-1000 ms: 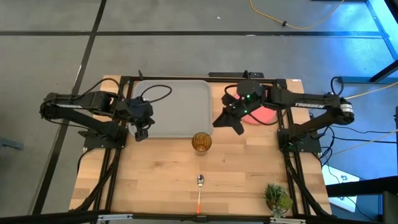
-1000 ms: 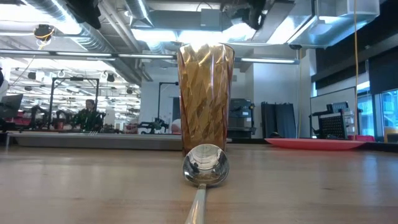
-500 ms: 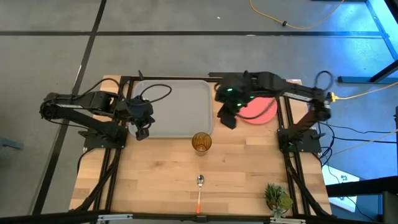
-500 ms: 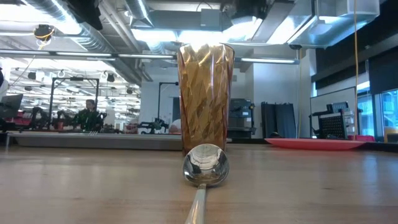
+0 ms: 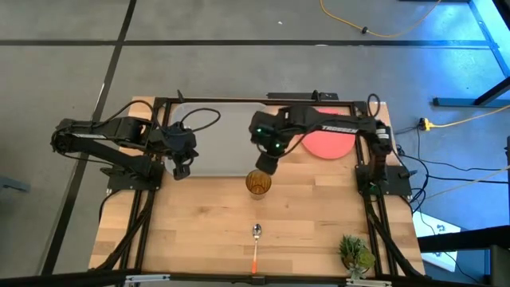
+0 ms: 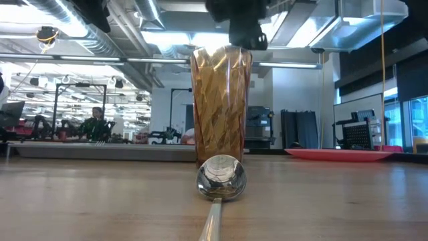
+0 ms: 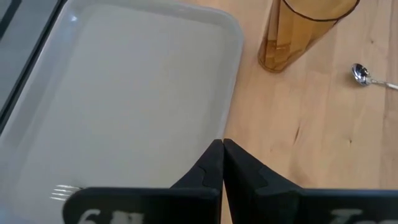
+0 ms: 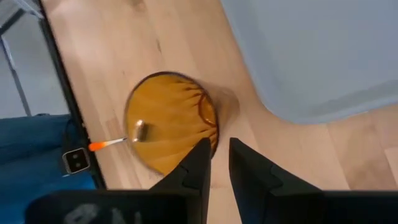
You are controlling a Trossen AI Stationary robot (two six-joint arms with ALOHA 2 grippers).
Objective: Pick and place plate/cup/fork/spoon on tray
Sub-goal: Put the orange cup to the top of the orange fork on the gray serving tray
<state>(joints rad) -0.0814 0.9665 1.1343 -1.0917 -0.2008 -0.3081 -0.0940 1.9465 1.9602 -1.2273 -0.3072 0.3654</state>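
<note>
A: Where is the right gripper (image 5: pixel 267 162)?

B: The right arm reaches across from its base toward the table's middle, and its gripper hangs just above the cup (image 5: pixel 258 182), at the tray's (image 5: pixel 223 139) near edge. Its fingers (image 8: pixel 198 163) stand slightly apart with nothing between them.

A: And the cup?

B: It stands upright on the wood, just beside the tray's corner. The spoon (image 5: pixel 256 241) lies nearer the front edge, bowl toward the cup. The plate (image 5: pixel 331 141) sits on the table beside the tray, on the right.

A: The left gripper (image 5: pixel 182 169)?

B: It waits over the tray's left edge, fingers (image 7: pixel 211 168) pressed together, empty. Fork (image 7: pixel 65 191) tines show on the tray.
</note>
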